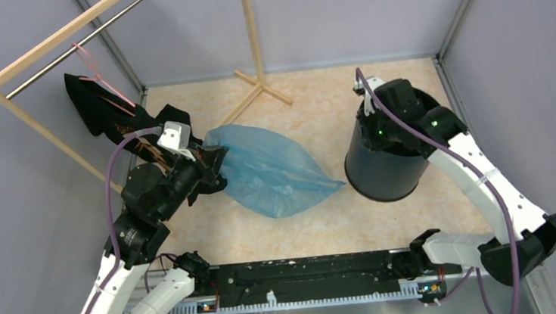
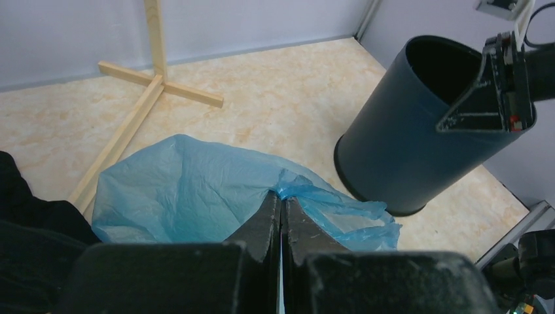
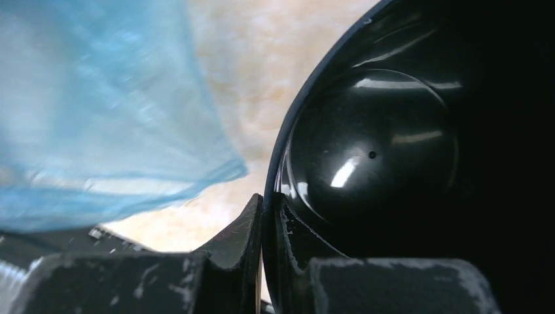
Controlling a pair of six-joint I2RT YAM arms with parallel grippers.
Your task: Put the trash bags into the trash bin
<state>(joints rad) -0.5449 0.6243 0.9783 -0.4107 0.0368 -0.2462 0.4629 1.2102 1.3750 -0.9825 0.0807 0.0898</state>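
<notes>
The light-blue trash bag (image 1: 272,171) hangs from my left gripper between the arms; it also shows in the left wrist view (image 2: 190,193) and blurred in the right wrist view (image 3: 98,118). My left gripper (image 1: 215,165) is shut on the bag's left end, a pinch of film showing at its tips (image 2: 283,196). The dark trash bin (image 1: 389,159) stands at the right, also seen in the left wrist view (image 2: 406,144). My right gripper (image 1: 372,122) is shut on the bin's rim (image 3: 269,216), one finger inside, one outside. The bin's inside (image 3: 373,157) looks empty.
A wooden rack with a cross foot (image 1: 261,90) stands at the back; its foot shows in the left wrist view (image 2: 157,82). A black cloth garment (image 1: 100,108) hangs at the left by my left arm. Grey walls enclose the table.
</notes>
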